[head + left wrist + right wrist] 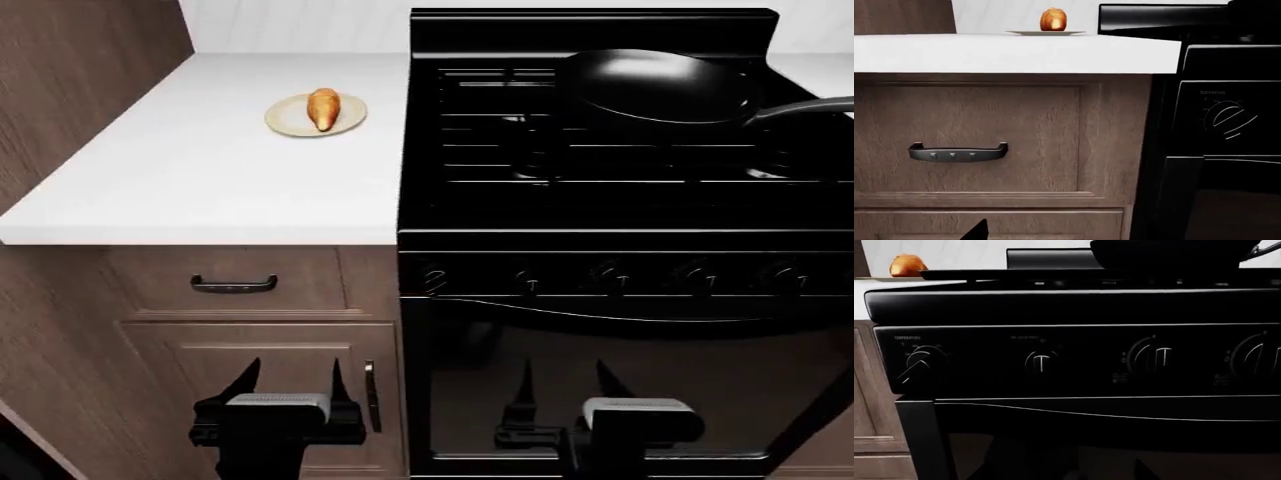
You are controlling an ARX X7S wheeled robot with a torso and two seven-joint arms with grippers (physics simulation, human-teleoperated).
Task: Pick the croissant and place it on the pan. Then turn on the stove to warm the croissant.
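The small golden-orange ridged croissant (323, 108) lies on a round cream plate (287, 121) on the white surface (174, 170), well left of the glossy black pan (654, 85). Both sets of fingers (254, 375) look spread and empty, low by the cabinets. Raise the left gripper (287, 385) and descend across the croissant's narrow middle.

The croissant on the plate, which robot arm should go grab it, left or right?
Probably the left. The croissant sits on its plate on the counter left of the stove, and the left gripper hangs open below that counter. The right gripper, also open, faces the oven door.
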